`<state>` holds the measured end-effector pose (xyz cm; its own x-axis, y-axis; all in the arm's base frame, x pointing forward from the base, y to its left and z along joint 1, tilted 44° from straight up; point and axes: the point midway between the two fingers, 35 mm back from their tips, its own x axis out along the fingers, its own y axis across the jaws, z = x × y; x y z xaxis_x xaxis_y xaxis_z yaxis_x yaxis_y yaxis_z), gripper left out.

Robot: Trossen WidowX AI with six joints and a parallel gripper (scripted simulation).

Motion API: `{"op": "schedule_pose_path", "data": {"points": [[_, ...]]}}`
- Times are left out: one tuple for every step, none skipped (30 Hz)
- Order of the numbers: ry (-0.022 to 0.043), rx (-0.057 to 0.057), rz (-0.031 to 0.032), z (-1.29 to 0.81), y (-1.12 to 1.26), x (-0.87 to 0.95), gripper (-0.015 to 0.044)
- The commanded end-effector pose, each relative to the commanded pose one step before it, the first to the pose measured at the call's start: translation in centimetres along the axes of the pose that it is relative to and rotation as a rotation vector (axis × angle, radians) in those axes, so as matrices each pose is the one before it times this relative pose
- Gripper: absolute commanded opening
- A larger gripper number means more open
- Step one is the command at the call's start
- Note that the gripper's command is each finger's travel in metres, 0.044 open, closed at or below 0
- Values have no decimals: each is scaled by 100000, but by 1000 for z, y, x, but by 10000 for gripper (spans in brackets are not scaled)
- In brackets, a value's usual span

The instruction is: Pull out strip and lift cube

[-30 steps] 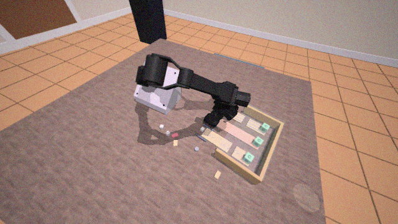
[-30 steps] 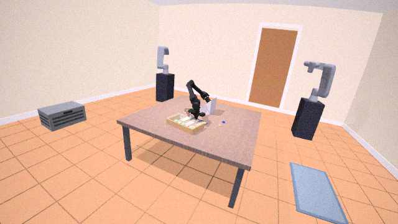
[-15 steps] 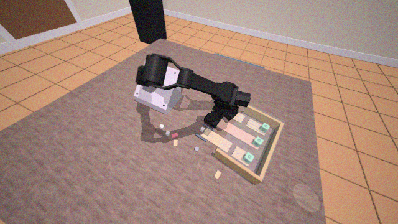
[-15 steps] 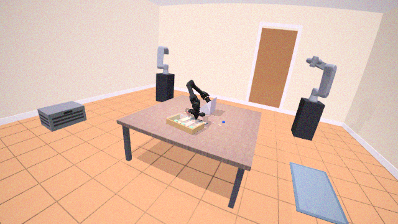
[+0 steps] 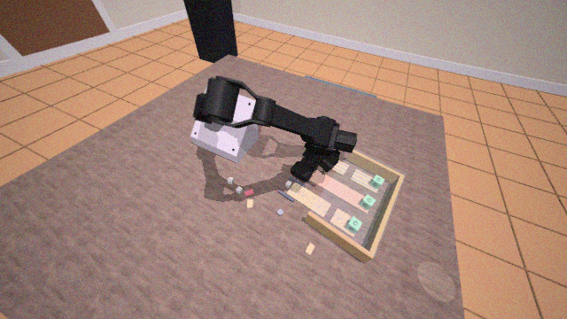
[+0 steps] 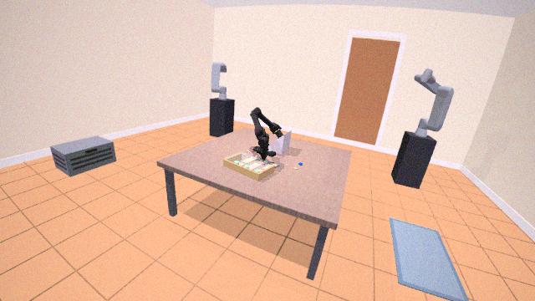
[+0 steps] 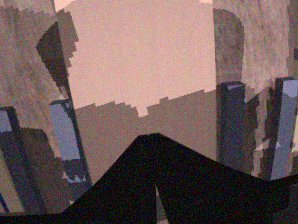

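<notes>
Honestly, the gripper (image 5: 311, 170) hides the near end of the pink strip (image 5: 343, 190), jaws pinched fully together on nothing. That strip's green cube (image 5: 367, 202) sits at its far end inside the wooden tray (image 5: 338, 239). Any label is too small to read. Brown table (image 6: 311, 192), orange tile floor (image 6: 84, 247).

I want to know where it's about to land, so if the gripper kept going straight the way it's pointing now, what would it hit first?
Most likely the pink strip. The shut gripper points down at its near end, with that strip filling the wrist view just ahead; how much gap remains is hard to judge.
</notes>
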<state>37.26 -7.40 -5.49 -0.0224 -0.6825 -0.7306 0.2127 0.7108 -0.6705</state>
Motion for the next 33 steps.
{"op": "schedule_pose_path", "data": {"points": [[-244, -185, -522, 91, -96, 146, 0], [0, 0, 0, 4, 1, 8, 0], [0, 0, -1, 6, 1, 12, 0], [0, 0, 0, 4, 1, 8, 0], [0, 0, -1, 5, 1, 12, 0], [0, 0, 0, 3, 1, 8, 0], [0, 0, 0, 6, 1, 12, 0], [0, 0, 0, 4, 1, 8, 0], [1, -1, 0, -26, 3, 0, 0], [4, -3, 1, -79, 10, 1, 0], [5, -4, 1, -107, 13, 1, 0], [7, -7, 2, -157, 18, 2, 0], [8, -7, 2, -165, 18, 2, 0], [8, -7, 2, -166, 18, 2, 0], [7, -6, 1, -152, 15, 4, 0], [7, -6, 1, -152, 15, 4, 0], [7, -7, 1, -163, 15, 6, 0], [8, -7, 1, -166, 14, 6, 0], [7, -7, 1, -156, 12, 6, 0], [7, -7, 0, -157, 11, 6, 0], [7, -7, 0, -155, 10, 6, 0], [7, -7, 0, -156, 10, 6, 0], [7, -7, 0, -156, 9, 6, 0], [7, -7, 0, -158, 8, 7, 0], [7, -7, 0, -156, 8, 6, 0], [7, -7, 0, -157, 7, 7, 0], [7, -6, 0, -153, 7, 6, 0], [7, -7, 0, -154, 7, 7, 0], [7, -6, 0, -151, 6, 6, 0], [7, -6, 0, -152, 6, 7, 0], [7, -6, 0, -149, 6, 6, 0], [7, -6, 0, -151, 6, 7, 0], [7, -6, 0, -147, 6, 6, 0]]}}
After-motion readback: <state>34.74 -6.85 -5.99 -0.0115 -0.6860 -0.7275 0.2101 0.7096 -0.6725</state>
